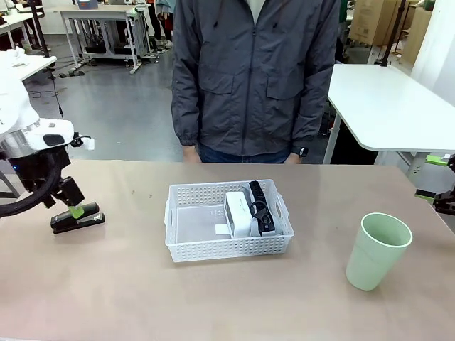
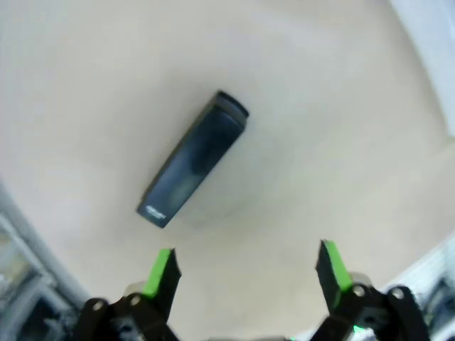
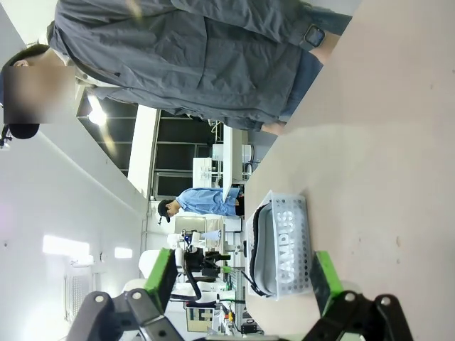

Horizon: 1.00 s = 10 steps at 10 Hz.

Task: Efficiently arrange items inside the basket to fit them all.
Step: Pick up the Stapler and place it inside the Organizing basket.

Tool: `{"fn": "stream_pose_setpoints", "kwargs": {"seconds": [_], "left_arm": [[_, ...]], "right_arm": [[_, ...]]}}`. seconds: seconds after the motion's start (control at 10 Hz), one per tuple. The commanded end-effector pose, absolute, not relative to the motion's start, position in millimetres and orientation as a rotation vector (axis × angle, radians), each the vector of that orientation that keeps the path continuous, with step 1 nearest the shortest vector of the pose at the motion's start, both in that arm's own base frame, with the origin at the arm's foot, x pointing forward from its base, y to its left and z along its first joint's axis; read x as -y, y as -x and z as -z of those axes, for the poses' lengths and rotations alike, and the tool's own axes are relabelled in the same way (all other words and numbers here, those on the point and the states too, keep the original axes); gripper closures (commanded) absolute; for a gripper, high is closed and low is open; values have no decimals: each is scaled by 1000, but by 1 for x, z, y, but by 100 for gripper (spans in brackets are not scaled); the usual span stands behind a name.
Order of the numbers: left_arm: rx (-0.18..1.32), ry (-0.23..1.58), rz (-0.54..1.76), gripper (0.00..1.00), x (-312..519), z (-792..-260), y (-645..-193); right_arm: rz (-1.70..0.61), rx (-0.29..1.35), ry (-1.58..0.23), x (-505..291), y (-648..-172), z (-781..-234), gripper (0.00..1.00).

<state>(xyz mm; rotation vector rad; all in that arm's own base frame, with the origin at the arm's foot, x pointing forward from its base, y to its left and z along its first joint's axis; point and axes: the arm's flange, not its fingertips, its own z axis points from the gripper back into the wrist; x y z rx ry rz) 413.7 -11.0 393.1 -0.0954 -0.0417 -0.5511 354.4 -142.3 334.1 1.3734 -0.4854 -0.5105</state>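
left pincer point(image 2: 245, 264) apart, black stapler point(image 2: 193, 160) just ahead of its tips on the surface point(image 2: 334, 142); right pincer point(image 3: 242, 275) apart, basket point(image 3: 288, 204) beyond.

The stapler point(image 2: 193, 158), ahead of the left end effector point(image 2: 246, 254), is blurred, label illegible. The right end effector point(image 1: 434, 177) is cut off at the frame edge.

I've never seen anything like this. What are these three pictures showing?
Two robot arms share a table with a person. The wide picture looks across from between the arms; the other two come from wrist cameras, looking along each gripper's fingers. A basket holds a box and a pouch; a stapler and a cup sit outside it. The left gripper hovers open by the stapler; the right gripper is open too. Nothing is held.
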Motion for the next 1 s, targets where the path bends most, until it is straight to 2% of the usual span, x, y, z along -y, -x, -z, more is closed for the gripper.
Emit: {"fn": "stream_pose_setpoints", "kwargs": {"seconds": [0.0,0.1,0.3,0.4,0.5,0.7,0.8,0.9], "left_arm": [[32,157,1120,0,-11,-395,-414],[100,116,1214,0,-7,-392,-418],[122,1,1368,0,-1,-389,-417],[131,5,1450,0,-4,-388,-416],[146,-10,1452,0,-5,-389,-417],[153,100,1269,0,-12,-392,-424],[113,-8,1435,0,3,-394,-420],[113,-8,1435,0,3,-394,-420]], "right_arm": [[520,463,-1379,143,-349,-339,0],[520,463,-1379,143,-349,-339,0],[520,463,-1379,143,-349,-339,0],[520,463,-1379,143,-349,-339,0],[520,463,-1379,143,-349,-339,0],[520,463,-1379,143,-349,-339,0],[520,463,-1379,143,-349,-339,0],[520,463,-1379,143,-349,-339,0]]}}
